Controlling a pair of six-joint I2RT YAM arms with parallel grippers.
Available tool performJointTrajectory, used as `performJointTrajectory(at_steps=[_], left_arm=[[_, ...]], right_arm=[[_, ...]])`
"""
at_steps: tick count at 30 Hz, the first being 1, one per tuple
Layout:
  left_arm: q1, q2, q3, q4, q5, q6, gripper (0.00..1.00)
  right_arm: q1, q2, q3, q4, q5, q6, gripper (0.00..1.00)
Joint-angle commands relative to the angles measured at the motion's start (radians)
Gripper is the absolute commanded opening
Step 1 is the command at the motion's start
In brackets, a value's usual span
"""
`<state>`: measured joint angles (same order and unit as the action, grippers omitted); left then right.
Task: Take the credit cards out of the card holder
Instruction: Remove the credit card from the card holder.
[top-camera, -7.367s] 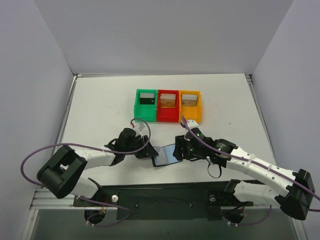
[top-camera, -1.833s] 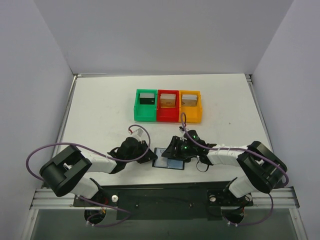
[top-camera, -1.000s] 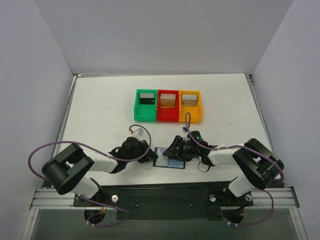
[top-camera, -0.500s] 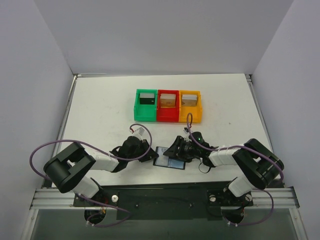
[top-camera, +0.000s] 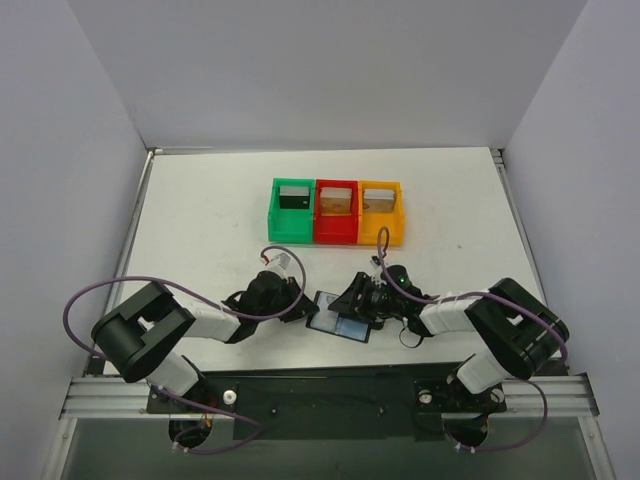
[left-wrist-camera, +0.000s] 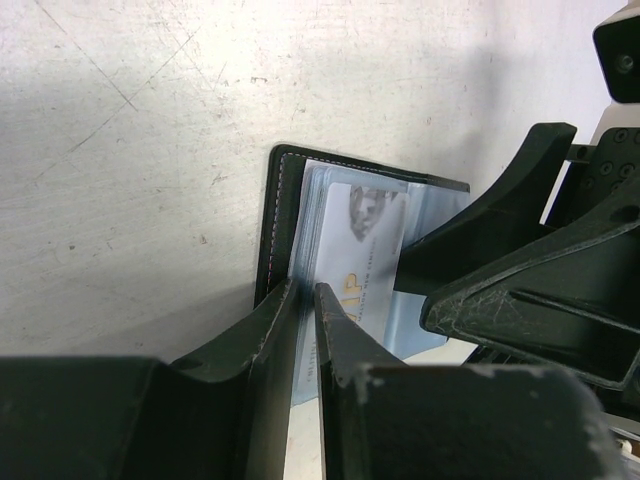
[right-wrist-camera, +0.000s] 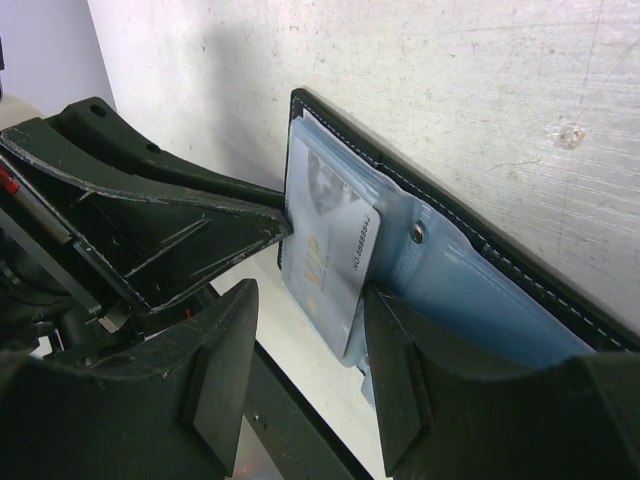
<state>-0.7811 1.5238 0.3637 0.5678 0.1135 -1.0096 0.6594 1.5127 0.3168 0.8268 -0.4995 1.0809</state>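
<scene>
The small flat black card holder (top-camera: 338, 322) is lying opened on the white desk (top-camera: 200, 220), directly between the two tools. The left tool (left-wrist-camera: 305, 290) is nearly pressed together, pinching the card holder's near edge. The right tool (right-wrist-camera: 312, 300) is standing spread, straddling a pale blue plastic card (right-wrist-camera: 330, 250) that is poking out of its clear pocket.

Top view: bright, even overhead light; white table (top-camera: 200, 210) near washed out, faint soft shadows under the arms (top-camera: 200, 320). Wrist views: table scratches and holder (left-wrist-camera: 278, 220) sharp mid-frame; fingers (left-wrist-camera: 250, 390) along the bottom edge dark and blurred. Right wrist view: shade in the upper left, faint sheen on the sleeve (right-wrist-camera: 480, 290).
</scene>
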Motion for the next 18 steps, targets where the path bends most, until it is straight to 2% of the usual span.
performJointTrajectory(at_steps=[1, 7, 18], left_arm=[[-0.04, 0.052, 0.004, -0.1, -0.009, 0.026, 0.22], [-0.046, 0.039, -0.015, -0.109, -0.02, 0.014, 0.21], [-0.056, -0.033, -0.049, -0.144, -0.055, -0.01, 0.19]], right_arm=[[0.002, -0.045, 0.005, 0.149, -0.065, 0.031, 0.42], [-0.01, -0.051, 0.007, 0.132, -0.062, 0.028, 0.46], [-0.02, -0.046, 0.015, 0.127, -0.062, 0.025, 0.46]])
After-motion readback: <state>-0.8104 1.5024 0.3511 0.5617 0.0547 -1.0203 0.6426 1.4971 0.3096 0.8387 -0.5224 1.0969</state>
